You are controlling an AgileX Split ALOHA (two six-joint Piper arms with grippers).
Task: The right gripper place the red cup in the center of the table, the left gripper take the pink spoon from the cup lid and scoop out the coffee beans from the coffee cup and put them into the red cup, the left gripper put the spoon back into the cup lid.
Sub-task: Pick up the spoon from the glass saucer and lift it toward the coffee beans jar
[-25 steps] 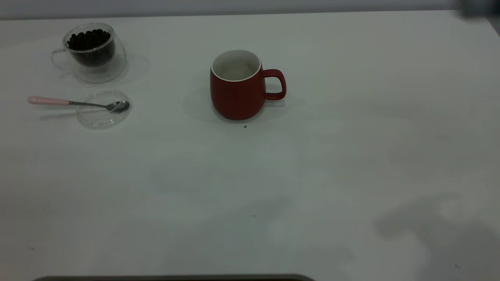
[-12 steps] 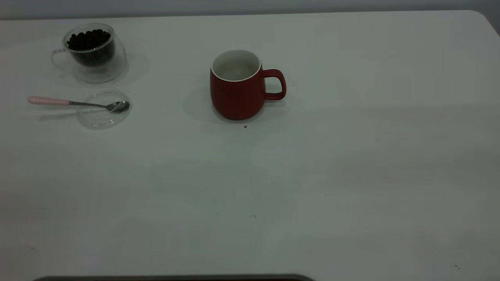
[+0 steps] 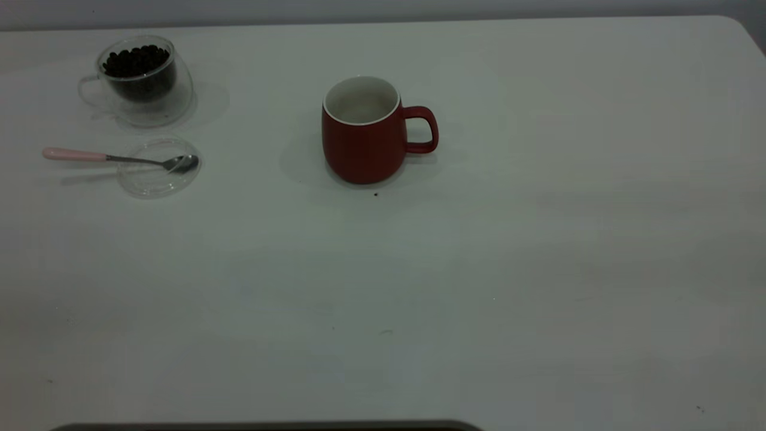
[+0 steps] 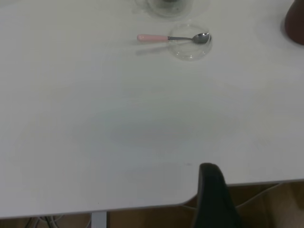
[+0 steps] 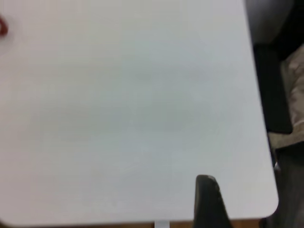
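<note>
Red cup point(image 3: 362, 131) stands upright mid-table, so placing looks done; next step is the spoon pickup. Pink spoon point(image 4: 173, 37) lies bowl-in-lid on the cup lid point(image 4: 191, 42), well ahead of the left gripper point(image 4: 212, 197), which must advance to the handle. Both grippers sit back at the table edge; jaw state cannot be told for left or right gripper point(image 5: 209, 199).

A cup point(image 3: 362, 129) stands upright near the middle of the table point(image 3: 538, 251), handle pointing right. Far to its left sits a coffee cup point(image 3: 140, 78) holding beans point(image 3: 135, 60). In front of that lies a lid point(image 3: 158, 166) (a spoon point(image 3: 119, 158) rests across it, handle pointing left).
</note>
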